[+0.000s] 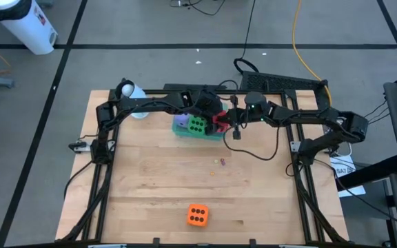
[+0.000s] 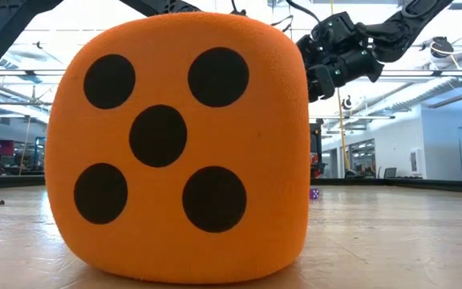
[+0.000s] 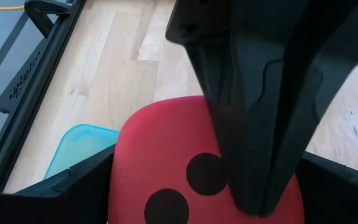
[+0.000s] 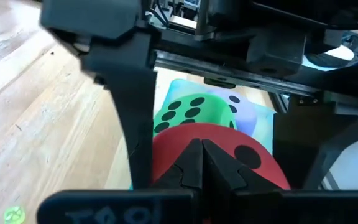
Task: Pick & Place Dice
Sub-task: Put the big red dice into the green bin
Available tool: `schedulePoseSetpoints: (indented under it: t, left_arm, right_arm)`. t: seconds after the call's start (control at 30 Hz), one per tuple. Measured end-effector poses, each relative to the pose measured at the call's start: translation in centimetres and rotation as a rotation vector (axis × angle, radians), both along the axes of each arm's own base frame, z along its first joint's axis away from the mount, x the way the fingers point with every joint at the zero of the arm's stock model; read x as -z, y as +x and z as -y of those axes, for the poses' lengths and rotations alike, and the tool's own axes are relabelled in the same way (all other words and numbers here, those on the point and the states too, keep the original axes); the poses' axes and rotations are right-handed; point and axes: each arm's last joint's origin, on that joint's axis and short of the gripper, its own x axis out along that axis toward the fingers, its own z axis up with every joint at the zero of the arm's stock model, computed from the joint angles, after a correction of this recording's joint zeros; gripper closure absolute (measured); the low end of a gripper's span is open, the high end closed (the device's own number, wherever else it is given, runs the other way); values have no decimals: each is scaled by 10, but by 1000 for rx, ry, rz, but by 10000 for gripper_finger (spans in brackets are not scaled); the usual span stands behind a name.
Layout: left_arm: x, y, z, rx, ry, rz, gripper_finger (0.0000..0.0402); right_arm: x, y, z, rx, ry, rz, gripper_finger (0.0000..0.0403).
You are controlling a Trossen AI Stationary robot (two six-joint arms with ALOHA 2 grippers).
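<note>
A red die (image 3: 166,149) sits between the wide-set fingers of my left gripper (image 1: 212,114) at the right end of the teal tray (image 3: 79,146), at the table's far middle. My right gripper (image 4: 201,155), shut, comes at the die from the table's right. A green die (image 4: 194,109) and a light purple die (image 4: 244,109) rest in the tray just left of the red one. An orange die (image 1: 197,215) stands alone on the wood near the front edge and fills the low view (image 2: 175,144). My left gripper has the red die between its two fingers, one finger (image 3: 79,186) against each of two opposite sides (image 4: 160,149). The fingers slant down from the table's left. Whether the die's underside rests on the tray is hidden. My right gripper sets its shut fingertips (image 3: 253,199) against the red die's pip face (image 3: 216,180), between the left gripper's fingers. It slants down from the table's right.
A white cup-like object (image 1: 131,89) stands at the table's far left corner. A dark cable (image 1: 253,148) hangs below the right arm over the wood. Small bits (image 1: 220,162) lie mid-table. Bare wood spreads between the tray and the orange die.
</note>
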Motion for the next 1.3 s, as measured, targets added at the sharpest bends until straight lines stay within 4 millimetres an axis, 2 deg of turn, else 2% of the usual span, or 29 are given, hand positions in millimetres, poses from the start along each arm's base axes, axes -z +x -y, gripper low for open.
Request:
schedulePoseSetpoints:
  t: [0.87, 1.1, 1.3]
  left_arm:
    - [-4, 0, -1, -21, 17, 12, 2]
    - [-10, -6, 0, -50, 27, -19, 2]
    - [-11, -8, 0, -66, 27, -42, 2]
  right_arm:
    - [14, -6, 3, 59, 78, -114, 403]
    - [28, -1, 6, 58, 96, -140, 403]
    - [31, 2, 7, 57, 98, -130, 403]
